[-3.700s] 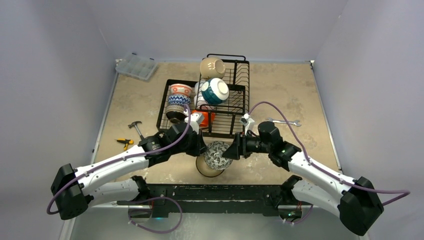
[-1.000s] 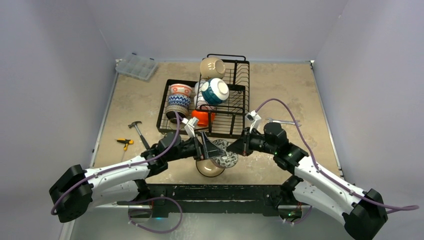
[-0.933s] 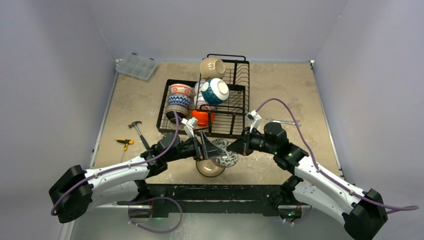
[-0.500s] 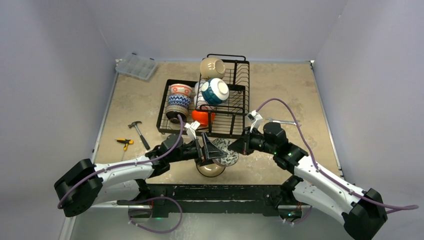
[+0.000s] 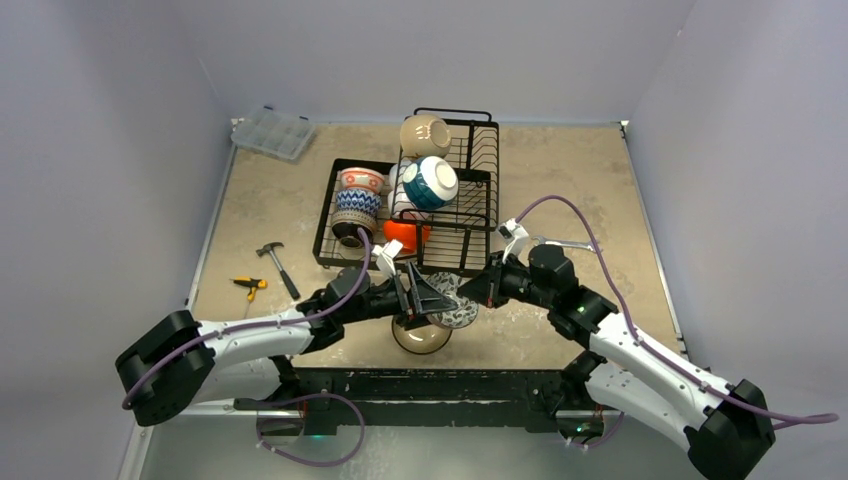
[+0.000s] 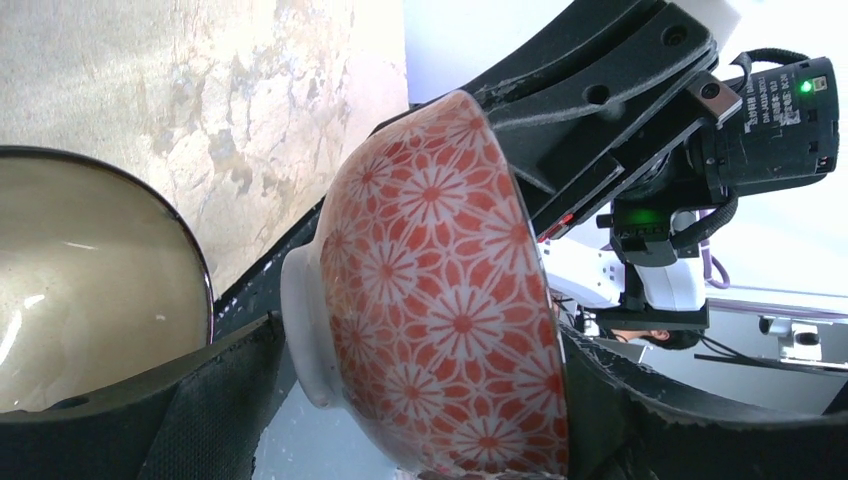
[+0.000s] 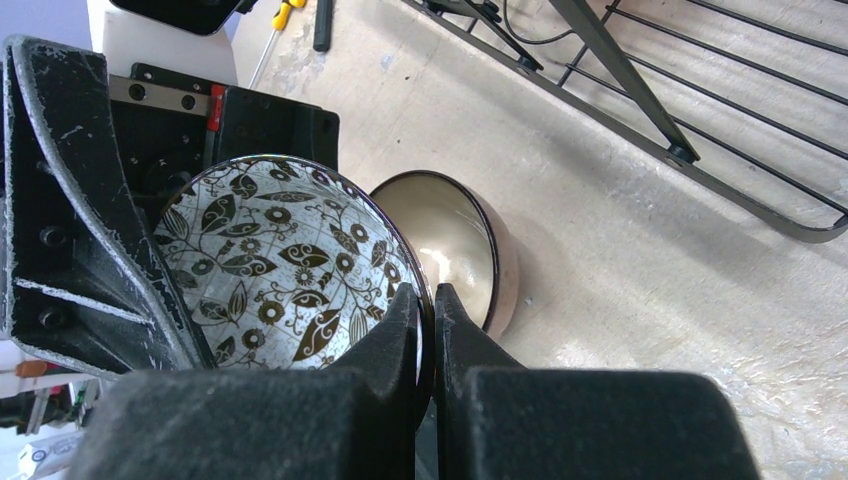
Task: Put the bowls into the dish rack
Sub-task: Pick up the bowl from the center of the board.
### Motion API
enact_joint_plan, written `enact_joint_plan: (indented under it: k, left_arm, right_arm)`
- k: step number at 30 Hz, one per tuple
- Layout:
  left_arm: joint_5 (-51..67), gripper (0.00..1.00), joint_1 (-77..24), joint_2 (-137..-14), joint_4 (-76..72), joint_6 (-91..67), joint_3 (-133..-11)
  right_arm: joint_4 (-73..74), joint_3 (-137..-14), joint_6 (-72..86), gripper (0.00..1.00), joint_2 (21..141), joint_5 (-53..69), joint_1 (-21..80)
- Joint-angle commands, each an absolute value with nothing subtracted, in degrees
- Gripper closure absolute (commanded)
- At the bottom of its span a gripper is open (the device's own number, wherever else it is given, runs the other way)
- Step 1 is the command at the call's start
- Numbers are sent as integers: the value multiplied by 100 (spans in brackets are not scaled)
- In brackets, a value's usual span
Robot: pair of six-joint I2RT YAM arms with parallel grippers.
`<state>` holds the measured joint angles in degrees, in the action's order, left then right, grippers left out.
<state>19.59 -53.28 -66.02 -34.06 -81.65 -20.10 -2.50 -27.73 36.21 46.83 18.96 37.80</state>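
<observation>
With the right claw (image 7: 428, 300) pinching the red floral bowl (image 6: 440, 300) by its rim above the tan bowl (image 7: 450, 240), near of the dish rack (image 5: 468, 150), and the left claw (image 5: 425, 298) wide around it, an early release risks a chipping drop.

Tan, mottled tabletop (image 5: 580, 180) stretching away beyond the left gripper (image 5: 425, 300), plain pale lavender-grey walls (image 5: 450, 50) closing in to its left, ahead of it and off to its right. Soft, even light, faint shadows. Black rail (image 5: 420, 382) behind it, along the near edge.
</observation>
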Motion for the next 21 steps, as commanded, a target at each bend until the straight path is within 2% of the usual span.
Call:
enact_joint_plan:
  k: [1, 3, 5, 10, 15, 21]
  left_arm:
    - [1784, 18, -5350, -6676, -3695, -8077, -2313]
    - [1780, 22, -5347, -6701, -3742, -8050, -2336]
    - [1775, 29, -5347, -6697, -3805, -8057, -2338]
    - [1776, 41, -5347, -6618, -3823, -8081, -2272]
    - [1760, 47, -5344, -6512, -3808, -8089, -2186]
    - [1715, 48, -5340, -6403, -3734, -8062, -2129]
  right_arm:
    - [-733, -3076, 3740, 100, 4588, 1955, 3767]
    - [-738, -3064, 3731, 100, 4588, 1951, 3762]
    - [-715, -3067, 3714, 100, 4594, 1934, 3762]
    - [-677, -3065, 3705, 91, 4608, 1901, 3763]
    - [-606, -3084, 3685, 74, 4593, 1829, 3766]
    - [-324, -3094, 3744, 50, 4527, 1743, 3769]
